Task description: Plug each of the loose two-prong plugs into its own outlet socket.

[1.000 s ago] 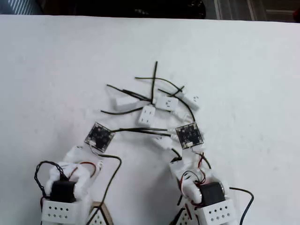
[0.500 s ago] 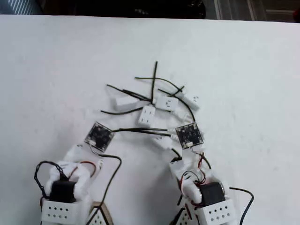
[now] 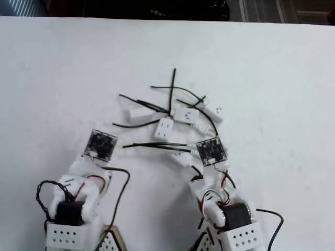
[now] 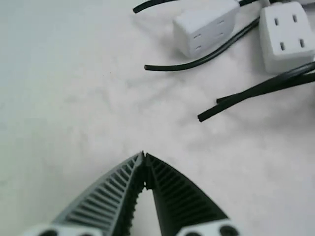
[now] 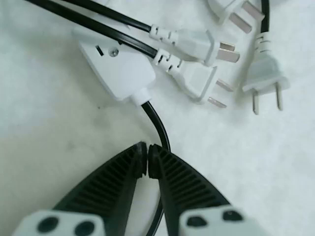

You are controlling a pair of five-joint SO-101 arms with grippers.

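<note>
From the high view we see the whole tangle: white outlet sockets and black cables bunched at the centre of the white worktop. The left arm is at the lower left of the frame and the right arm at the lower right.

The wrist views give us detail the overhead look does not. At the left wrist, the left end effector has its tips pressed together on nothing, over bare worktop. Two outlet sockets lie beyond it, slots facing the camera. At the right wrist, the right end effector is likewise closed and empty, with one of the black cables passing just beside its tips. Beyond it lie a white socket housing, screw side up, and several loose two-prong plugs with their prongs bare.
</note>
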